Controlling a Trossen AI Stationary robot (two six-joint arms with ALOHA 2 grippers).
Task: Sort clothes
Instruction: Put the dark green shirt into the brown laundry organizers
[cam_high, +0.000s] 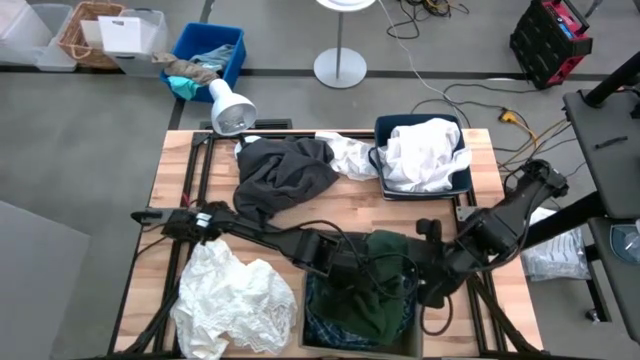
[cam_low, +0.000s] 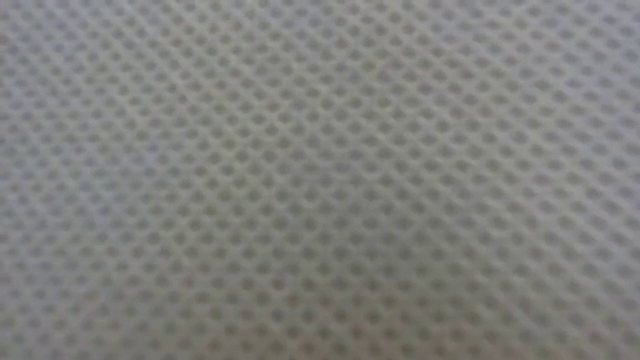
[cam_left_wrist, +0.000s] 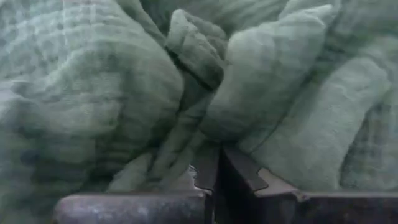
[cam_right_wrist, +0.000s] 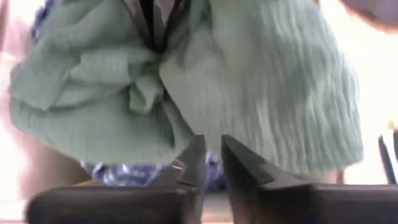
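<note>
A dark green garment (cam_high: 385, 300) lies bunched over a blue-and-white plaid shirt (cam_high: 322, 325) at the table's near middle. My left gripper (cam_left_wrist: 219, 163) is shut on the green garment, which fills the left wrist view (cam_left_wrist: 124, 93). My right gripper (cam_right_wrist: 212, 152) stands just right of the garment (cam_right_wrist: 267, 93), its fingers a narrow gap apart and empty. A white garment (cam_high: 235, 300) lies near left. A charcoal grey garment (cam_high: 285, 175) and a white one (cam_high: 350, 155) lie at the far middle. More white clothes fill a blue bin (cam_high: 425, 155). My left gripper pinches a bunched fold of the dark green garment (cam_left_wrist: 202, 140) between its two fingers. In the right wrist view its fingers (cam_right_wrist: 152, 22) come from above, and the cloth gathers into them and hangs slack below. The garment's lower part rests on the plaid shirt (cam_right_wrist: 121, 174).
A mesh-like fabric fills the whole low view (cam_low: 320, 180). A lamp head (cam_high: 232, 110) stands at the table's far edge. Beyond the table are a blue crate with rags (cam_high: 205, 60), a basket (cam_high: 90, 35) and cables (cam_high: 480, 100).
</note>
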